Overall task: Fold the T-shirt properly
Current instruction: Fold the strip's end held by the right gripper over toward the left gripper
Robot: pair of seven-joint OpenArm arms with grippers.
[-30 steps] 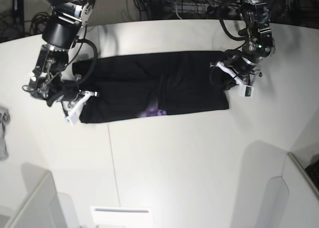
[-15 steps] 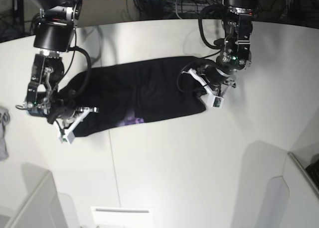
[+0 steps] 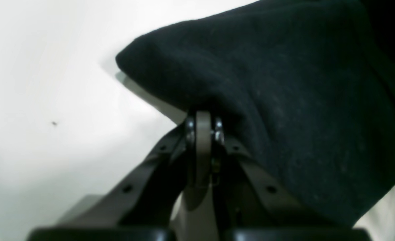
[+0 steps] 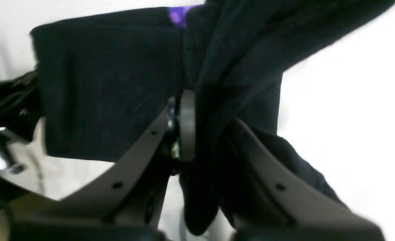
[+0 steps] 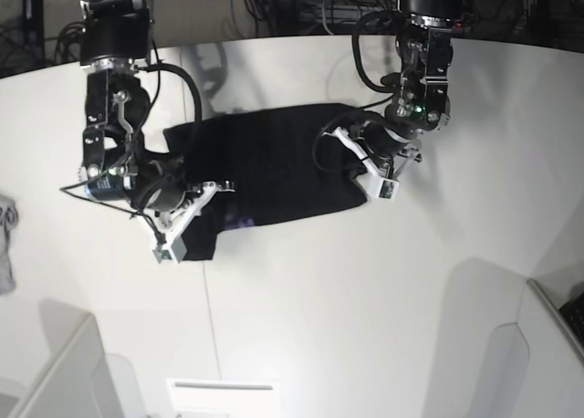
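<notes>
The T-shirt (image 5: 274, 167) lies bunched as a dark band on the white bench (image 5: 365, 299), toward its far edge and near the middle, with both ends lifted and drawn inward. A sliver of purple print (image 4: 179, 15) shows at one fold. The left gripper (image 3: 202, 129) has its jaws pinching one end's thick black edge. The right gripper (image 4: 192, 127) has its jaws clamped on gathered cloth at the other end.
</notes>
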